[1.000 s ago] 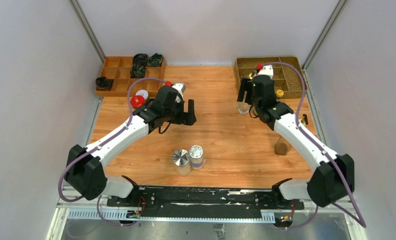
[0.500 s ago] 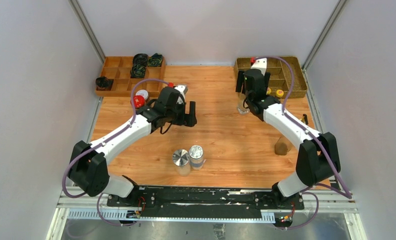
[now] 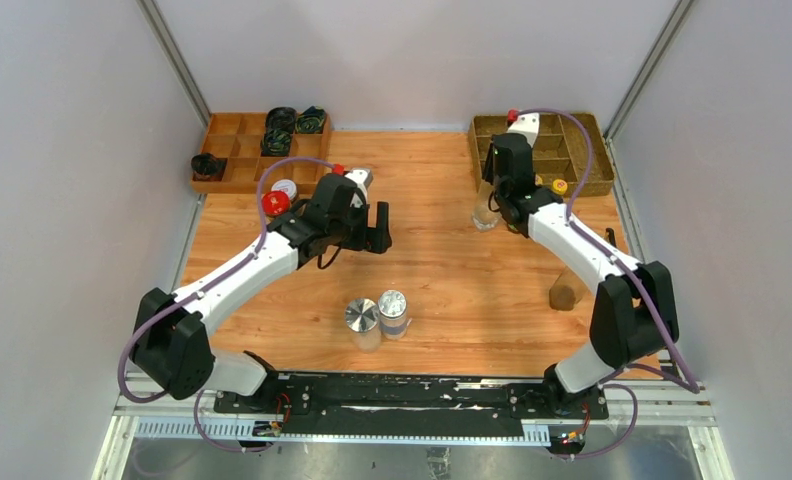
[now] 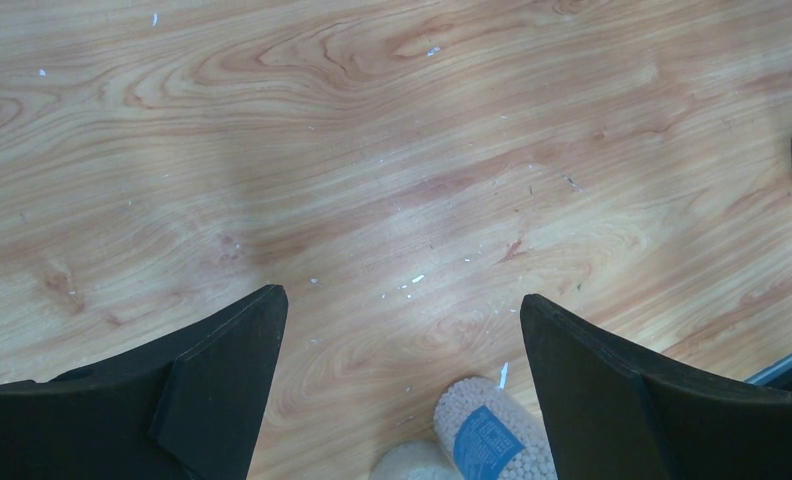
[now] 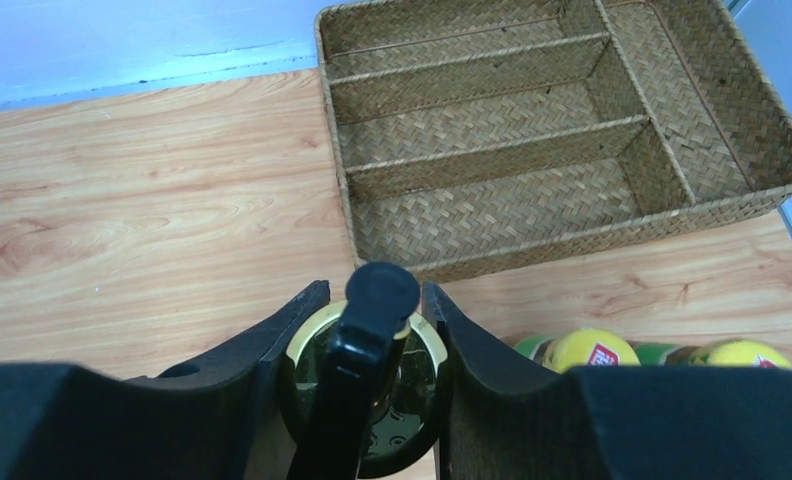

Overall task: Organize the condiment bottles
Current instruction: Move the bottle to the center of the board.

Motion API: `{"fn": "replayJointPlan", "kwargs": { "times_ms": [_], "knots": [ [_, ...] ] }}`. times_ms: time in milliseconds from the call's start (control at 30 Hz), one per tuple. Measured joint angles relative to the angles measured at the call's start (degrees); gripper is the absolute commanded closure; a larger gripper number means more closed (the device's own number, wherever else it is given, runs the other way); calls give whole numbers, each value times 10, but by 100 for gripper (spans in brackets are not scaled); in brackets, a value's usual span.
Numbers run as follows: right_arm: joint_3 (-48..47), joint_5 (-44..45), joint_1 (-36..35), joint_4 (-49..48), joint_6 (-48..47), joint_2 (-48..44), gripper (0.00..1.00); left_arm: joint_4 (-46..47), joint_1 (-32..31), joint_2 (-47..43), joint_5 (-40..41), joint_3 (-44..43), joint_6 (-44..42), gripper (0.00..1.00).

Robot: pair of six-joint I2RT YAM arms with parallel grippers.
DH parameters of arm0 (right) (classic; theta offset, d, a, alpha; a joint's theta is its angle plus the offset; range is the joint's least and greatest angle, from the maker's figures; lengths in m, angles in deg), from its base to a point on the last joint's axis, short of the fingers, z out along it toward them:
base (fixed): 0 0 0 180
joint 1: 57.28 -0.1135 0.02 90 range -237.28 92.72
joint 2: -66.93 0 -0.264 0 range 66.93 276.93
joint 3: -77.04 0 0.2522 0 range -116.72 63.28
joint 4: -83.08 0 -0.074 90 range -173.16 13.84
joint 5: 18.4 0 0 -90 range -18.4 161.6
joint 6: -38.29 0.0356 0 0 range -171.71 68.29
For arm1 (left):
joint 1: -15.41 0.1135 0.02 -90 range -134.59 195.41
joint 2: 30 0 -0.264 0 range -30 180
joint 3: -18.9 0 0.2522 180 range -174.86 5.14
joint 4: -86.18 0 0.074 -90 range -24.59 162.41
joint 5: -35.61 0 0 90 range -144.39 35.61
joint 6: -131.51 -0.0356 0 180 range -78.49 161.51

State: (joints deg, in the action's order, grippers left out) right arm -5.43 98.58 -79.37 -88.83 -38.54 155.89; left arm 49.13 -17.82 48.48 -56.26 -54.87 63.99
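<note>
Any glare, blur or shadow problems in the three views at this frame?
Top external: even, soft light, sharp, with only mild highlights on the silver shaker lids. Left wrist: wood grain crisp; fingers near-black with little detail. Right wrist: woven basket sharp; the bottle close up has a dark spout showing little detail.

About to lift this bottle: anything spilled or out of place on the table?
White flecks dot the table under the left claw, like spilled grains or chipped finish. A brown item sits alone near the right edge; I can't tell if it's tipped.
</note>
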Motion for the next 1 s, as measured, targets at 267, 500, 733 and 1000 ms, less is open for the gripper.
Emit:
{"fn": "replayJointPlan", "kwargs": {
  "times_ms": [267, 500, 733, 1000],
  "knots": [
    [45, -21, -1, 47, 21, -70, 68, -5, 0, -10, 2, 0, 0, 7],
    [94, -12, -24, 154, 35, -176, 69, -9, 0, -14, 7, 0, 0, 7],
    [146, 13, -76, 265, 59, -308, 71, -22, 0, 17, 6, -64, 0, 6],
    [158, 44, -96, 358, 86, -410, 72, -8, 0, 133, -8, -214, -2, 0]
  ]
}}
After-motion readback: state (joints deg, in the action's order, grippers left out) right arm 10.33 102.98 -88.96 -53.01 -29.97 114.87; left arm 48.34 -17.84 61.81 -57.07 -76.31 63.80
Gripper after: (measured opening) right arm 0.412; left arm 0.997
